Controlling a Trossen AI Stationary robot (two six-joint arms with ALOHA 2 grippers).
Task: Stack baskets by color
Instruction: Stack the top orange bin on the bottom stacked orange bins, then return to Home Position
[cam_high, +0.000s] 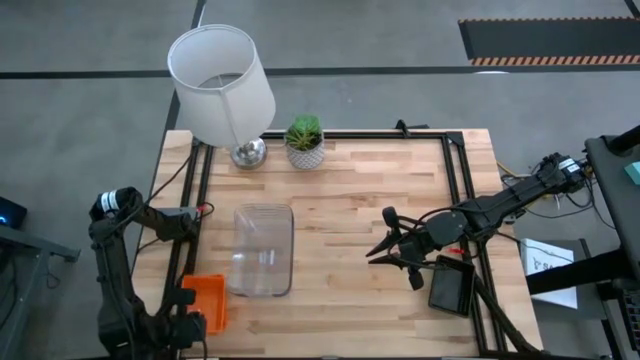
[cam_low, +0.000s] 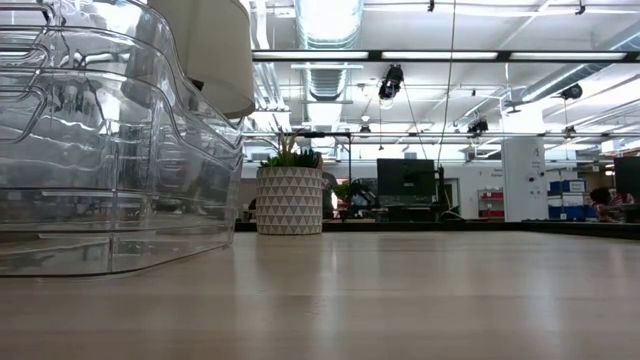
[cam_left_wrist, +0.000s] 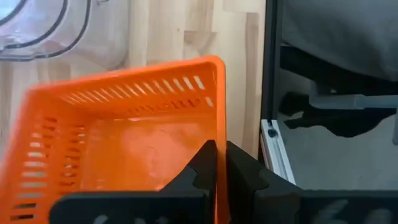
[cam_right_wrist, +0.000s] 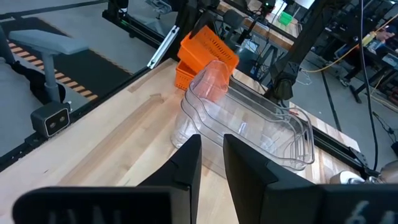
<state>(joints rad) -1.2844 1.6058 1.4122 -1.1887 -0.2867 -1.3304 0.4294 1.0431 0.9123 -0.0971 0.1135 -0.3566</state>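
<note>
Overhead, clear baskets (cam_high: 262, 251) sit nested mid-table, orange basket (cam_high: 204, 301) is held above another at the near-left edge and black basket (cam_high: 451, 287) lies by the right rail, leaving open wood between, while wrist views show left gripper (cam_left_wrist: 216, 163) clamped on the orange wall and right gripper (cam_right_wrist: 211, 158) slightly parted, holding nothing.

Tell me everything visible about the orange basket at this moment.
The orange basket is a shallow rectangular bin of opaque plastic with slotted walls and a plain floor, seemingly empty. It is held tilted above another orange basket at the table's front left corner, beside the clear baskets. The left pincer is shut on its side wall, one finger inside, one outside.
</note>
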